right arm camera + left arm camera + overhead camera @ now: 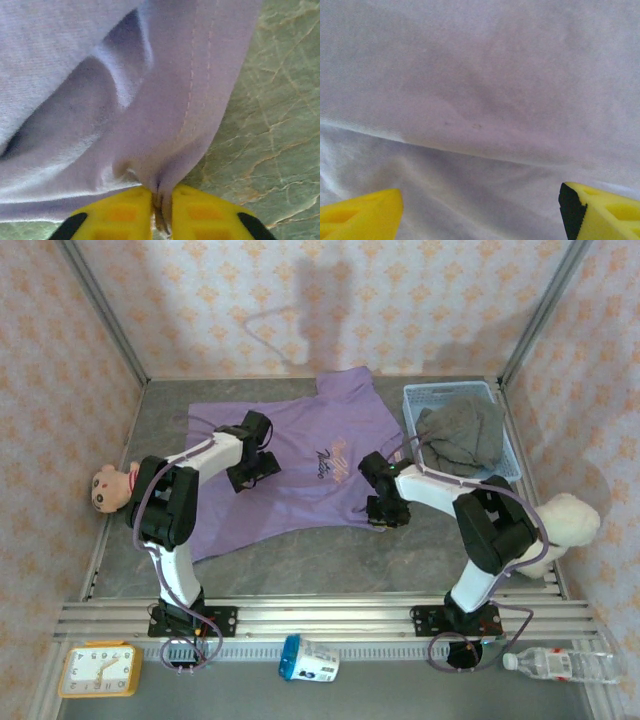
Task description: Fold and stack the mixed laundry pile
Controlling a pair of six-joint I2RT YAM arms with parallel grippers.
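- Thin pinch of right gripper point(161, 197) on shirt point(300, 470) hem, 4 o'clock of surface point(330, 560) centre: could slip under pull.
- Spread left gripper point(480, 210) over shirt at 9 o'clock: uneven fold risk.
- Grey trousers point(462, 435) in basket point(420, 392), 2 o'clock.

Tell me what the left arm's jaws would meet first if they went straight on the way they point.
Most likely the lilac shirt: it spreads across the whole way ahead of the open left jaws, with nothing between. How close the cloth lies is unclear.
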